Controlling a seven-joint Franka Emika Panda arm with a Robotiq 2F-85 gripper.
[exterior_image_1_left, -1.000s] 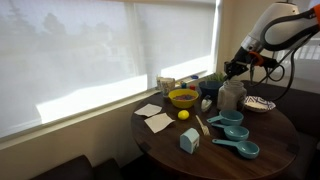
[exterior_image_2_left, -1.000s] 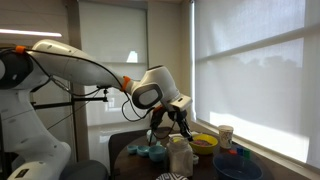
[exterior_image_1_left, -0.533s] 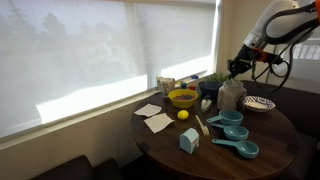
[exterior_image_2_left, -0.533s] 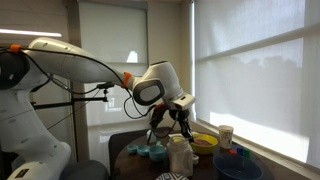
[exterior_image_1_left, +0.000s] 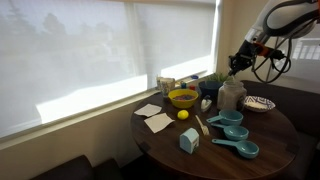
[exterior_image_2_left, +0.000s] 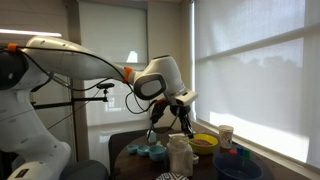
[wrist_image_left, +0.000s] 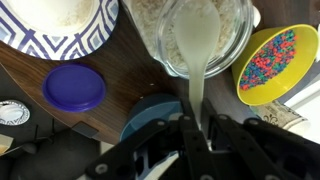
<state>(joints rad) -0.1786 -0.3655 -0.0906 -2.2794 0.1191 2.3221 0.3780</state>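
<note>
Clenching slim white plastic spoon (wrist_image_left: 198, 45), end effector (wrist_image_left: 197, 125) over round glass jar (wrist_image_left: 158, 42) of pale flakes.

In an exterior view the camera sits well off, looking across the table (exterior_image_1_left: 275, 140), window (exterior_image_1_left: 100, 60) left. In an exterior view it faces my arm (exterior_image_2_left: 70, 55), window right. My wrist camera looks down, close, at the jar (wrist_image_left: 232, 25) all share.

The spoon (wrist_image_left: 199, 45) looks like pale, smooth, slightly translucent plastic. The jar (wrist_image_left: 232, 35) is clear and glossy, filled with rough, floury grain. The table (wrist_image_left: 125, 80) is dark polished wood. The lid (wrist_image_left: 74, 88) is matt purple plastic, the bowl (wrist_image_left: 252, 88) glossy yellow.
</note>
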